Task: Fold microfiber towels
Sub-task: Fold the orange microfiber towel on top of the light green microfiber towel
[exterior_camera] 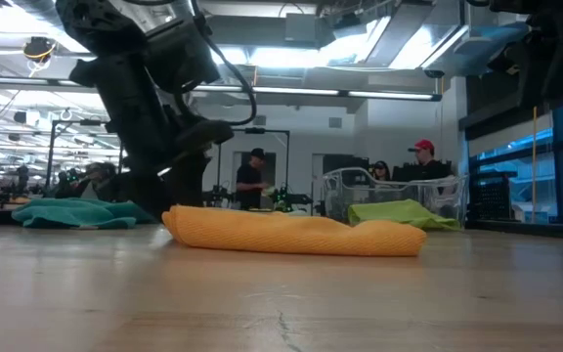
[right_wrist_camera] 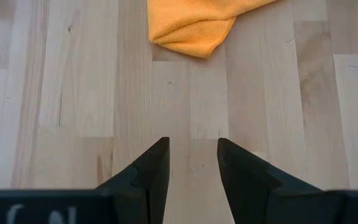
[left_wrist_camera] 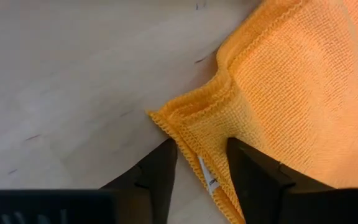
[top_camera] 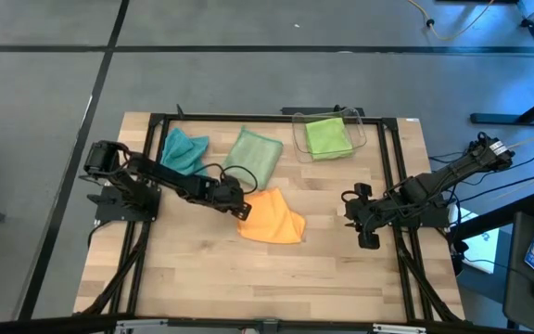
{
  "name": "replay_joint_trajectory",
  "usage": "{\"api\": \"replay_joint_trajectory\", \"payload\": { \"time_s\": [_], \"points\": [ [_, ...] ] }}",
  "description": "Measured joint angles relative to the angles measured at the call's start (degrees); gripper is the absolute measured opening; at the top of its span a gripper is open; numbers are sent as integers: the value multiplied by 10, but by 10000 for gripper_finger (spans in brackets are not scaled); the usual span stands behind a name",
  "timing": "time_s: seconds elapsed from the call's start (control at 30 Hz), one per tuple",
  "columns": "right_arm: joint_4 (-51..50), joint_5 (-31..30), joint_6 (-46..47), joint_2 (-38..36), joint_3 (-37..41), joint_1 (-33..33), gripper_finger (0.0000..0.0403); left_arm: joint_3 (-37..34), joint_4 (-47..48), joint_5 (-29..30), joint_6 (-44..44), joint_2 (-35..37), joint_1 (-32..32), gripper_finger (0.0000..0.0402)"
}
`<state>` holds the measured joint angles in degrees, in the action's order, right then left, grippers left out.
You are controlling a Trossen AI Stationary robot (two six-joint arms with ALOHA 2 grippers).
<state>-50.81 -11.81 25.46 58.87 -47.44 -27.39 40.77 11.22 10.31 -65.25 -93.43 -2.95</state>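
- Four microfiber towels lie across the upper half of the wooden table [top_camera: 202,278] in the high view; from left to right they are the teal towel [top_camera: 184,150], the pale sage towel [top_camera: 253,155], the orange towel [top_camera: 273,219] below them near the frame's centre, and the lime green towel [top_camera: 326,136] at upper right of centre.
- One small white tag [left_wrist_camera: 208,179] is sewn into the orange towel's hem, low in the left wrist view between the fingers; any writing on it is too small to read.
- One clear plastic bin [top_camera: 361,128], at upper right of centre in the high view, holds the lime green towel; in the low view the bin shows right of centre behind the orange towel, with the green cloth draped low in it.
- The left gripper [top_camera: 240,208], reaching in from the frame's left in the high view, sits at the orange towel's left edge; in its wrist view the jaws are partly apart and straddle the hemmed corner, the stitched edge running between the two fingers [left_wrist_camera: 160,174], which appear to touch the cloth on either side.
- The right gripper [top_camera: 359,216], at centre right in the high view, hangs over bare wood well apart from the orange towel; its jaws are partly apart with nothing between them.
- Several people stand in the room behind the table, at mid-frame in the low view.
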Motion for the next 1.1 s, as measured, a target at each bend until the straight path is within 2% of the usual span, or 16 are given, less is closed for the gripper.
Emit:
{"api": "replay_joint_trajectory", "payload": {
  "time_s": [0.4,0.63,0.83,1.0,1.1],
  "points": [
    [4,-1,0,0,0,0,138,-1,8,59,-2,-1,-25,7],
    [45,-6,-7,4,0,0,138,-2,8,62,-2,-2,-36,1],
    [141,-6,-85,52,0,18,138,-2,7,80,-1,-2,-50,0],
    [222,-48,-162,102,0,109,138,-2,7,82,-1,-2,-52,0],
    [246,-10,-187,127,0,192,138,-2,7,81,-1,-2,-52,0]
  ]
}}
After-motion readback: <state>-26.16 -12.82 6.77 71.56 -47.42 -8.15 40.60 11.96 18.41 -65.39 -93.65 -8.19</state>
